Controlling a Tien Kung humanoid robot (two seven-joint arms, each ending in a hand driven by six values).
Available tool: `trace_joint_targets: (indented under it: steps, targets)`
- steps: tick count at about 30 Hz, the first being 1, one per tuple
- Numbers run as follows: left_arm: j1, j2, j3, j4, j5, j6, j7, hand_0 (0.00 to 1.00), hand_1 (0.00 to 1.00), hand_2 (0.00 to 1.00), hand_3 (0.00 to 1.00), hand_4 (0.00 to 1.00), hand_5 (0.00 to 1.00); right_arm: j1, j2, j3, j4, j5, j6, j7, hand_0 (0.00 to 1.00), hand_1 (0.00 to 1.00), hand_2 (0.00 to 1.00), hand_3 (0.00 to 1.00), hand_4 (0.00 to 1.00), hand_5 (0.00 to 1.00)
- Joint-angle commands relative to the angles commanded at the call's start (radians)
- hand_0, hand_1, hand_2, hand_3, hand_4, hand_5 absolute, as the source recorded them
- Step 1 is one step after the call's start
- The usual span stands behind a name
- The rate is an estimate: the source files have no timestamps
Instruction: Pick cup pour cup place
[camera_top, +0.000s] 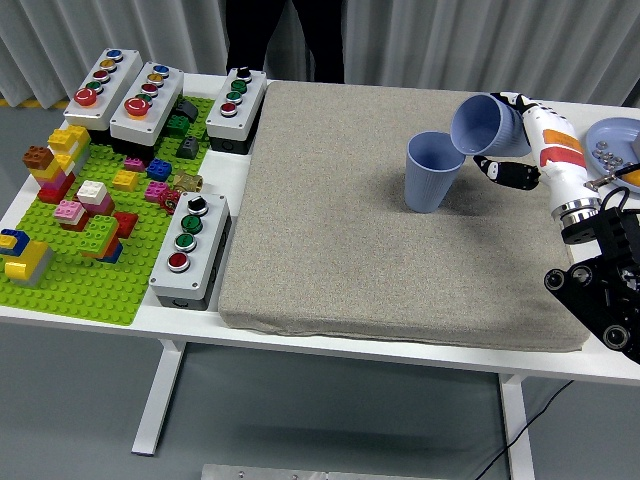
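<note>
A blue cup (430, 172) stands upright on the grey mat (390, 220), right of its middle. My right hand (510, 140) is shut on a second blue cup (482, 124), which is tipped over with its mouth facing left and down, just above the standing cup's right rim. The hand's white and orange back shows behind the held cup, and a black finger curls under it. My left arm does not show.
A blue plate (615, 145) with small metal parts sits at the right edge. Three button boxes (130, 95) and a fourth (190, 250) stand on the left beside a green brick baseplate (90, 230). A person in dark clothes (285, 40) stands beyond the table.
</note>
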Motion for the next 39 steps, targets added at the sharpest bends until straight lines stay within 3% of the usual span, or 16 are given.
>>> trace_joint_targets:
  steps: [39]
  targets:
    - [-0.005,0.000,-0.008,0.000,0.002,0.002,0.000,0.757,0.810,0.848,0.767,0.516,0.943,0.046,-0.039,-0.061,0.027,-0.111,0.000,-0.065,0.796,0.624,0.534,0.599,0.686,0.203]
